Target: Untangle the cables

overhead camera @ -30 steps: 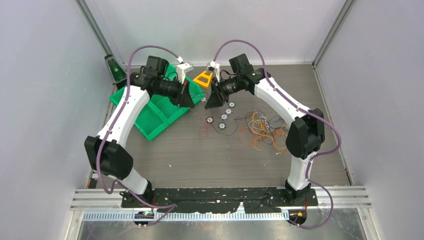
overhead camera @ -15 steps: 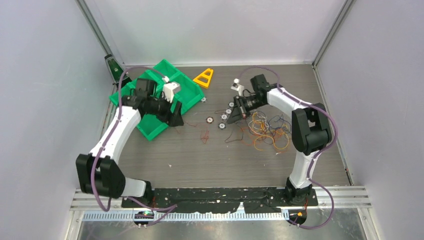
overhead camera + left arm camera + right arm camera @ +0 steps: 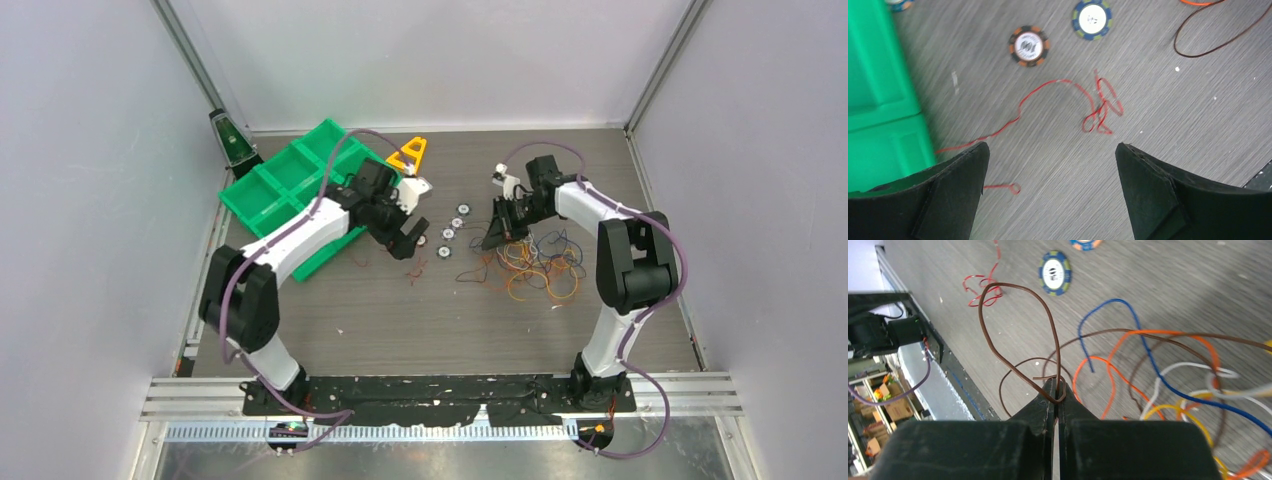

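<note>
With my right gripper (image 3: 1057, 390) pinched on a brown cable (image 3: 1018, 286) at the edge of the tangle (image 3: 530, 262) on the counter (image 3: 400, 320) and my left gripper (image 3: 1051, 146) gaping above a lone red cable (image 3: 1098, 107), I'd next draw the brown one slowly clear.

A robotics lab test cell: a grey wood-grain surface (image 3: 400, 320) boxed in by plain pale walls (image 3: 90, 200) with metal corner posts (image 3: 185, 50). A white left arm (image 3: 300, 235) and right arm (image 3: 590, 205) are bolted to a black plate (image 3: 440, 390) on aluminium rails (image 3: 700, 392) at its near edge. Stacked cardboard boxes (image 3: 893, 412) show beyond that edge.
</note>
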Motion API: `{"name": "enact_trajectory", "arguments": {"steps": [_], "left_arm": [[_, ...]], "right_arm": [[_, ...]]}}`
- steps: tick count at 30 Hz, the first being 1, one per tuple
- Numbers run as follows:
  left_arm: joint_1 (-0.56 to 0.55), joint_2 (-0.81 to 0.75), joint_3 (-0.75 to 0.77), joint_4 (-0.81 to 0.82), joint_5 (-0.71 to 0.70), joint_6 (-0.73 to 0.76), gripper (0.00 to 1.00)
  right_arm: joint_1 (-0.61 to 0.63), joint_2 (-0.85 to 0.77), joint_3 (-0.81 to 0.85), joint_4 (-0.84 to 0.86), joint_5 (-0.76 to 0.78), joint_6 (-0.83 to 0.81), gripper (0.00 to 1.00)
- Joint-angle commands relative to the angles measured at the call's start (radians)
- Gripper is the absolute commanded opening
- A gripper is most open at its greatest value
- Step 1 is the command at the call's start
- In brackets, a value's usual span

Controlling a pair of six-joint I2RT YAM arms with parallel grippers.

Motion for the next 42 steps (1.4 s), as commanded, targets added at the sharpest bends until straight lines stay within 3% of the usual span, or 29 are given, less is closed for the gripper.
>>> {"name": "enact_trajectory", "arguments": {"steps": [1,7,15,20,24,25,29,33,37,42], "left_arm": [[-0.093,0.067,0.089,-0.022,-0.082,-0.119,1.0],[-0.117,0.185,0.117,-0.051,-0.119,-0.296,1.0],[-0.215,0.276,0.067,-0.044,-0.246,-0.3,0.99],[-0.216,0.284,0.048,-0.065,-0.291,-0.286,0.57],[-0.216,0.24,0.096,-0.13,-0.26,-0.217,0.05],[-0.216,0.195,0.122,-0.153,-0.226,-0.197,0.0],[-0.211,0.019,0.274,-0.274,-0.046,-0.099,0.0],[-0.102,-0.059,0.474,-0.427,0.134,-0.073,0.0],[0.035,0.002,0.748,-0.586,0.211,-0.036,0.0],[0.184,0.136,1.019,-0.571,0.257,-0.072,0.0]], "right_arm": [[-0.048,-0.055,0.004,-0.014,0.057,0.003,0.05],[-0.068,-0.044,0.035,-0.057,0.038,-0.038,0.05],[-0.069,-0.017,0.066,-0.088,0.024,-0.064,0.05],[-0.076,-0.012,0.08,-0.108,0.027,-0.089,0.06],[-0.078,-0.014,0.081,-0.123,0.031,-0.112,0.05],[-0.078,-0.014,0.079,-0.128,0.033,-0.118,0.05],[-0.079,-0.02,0.08,-0.15,0.044,-0.159,0.06],[-0.077,-0.015,0.088,-0.178,0.038,-0.195,0.05],[-0.078,-0.013,0.1,-0.203,0.029,-0.225,0.05],[-0.078,-0.01,0.118,-0.237,0.02,-0.247,0.06]]}}
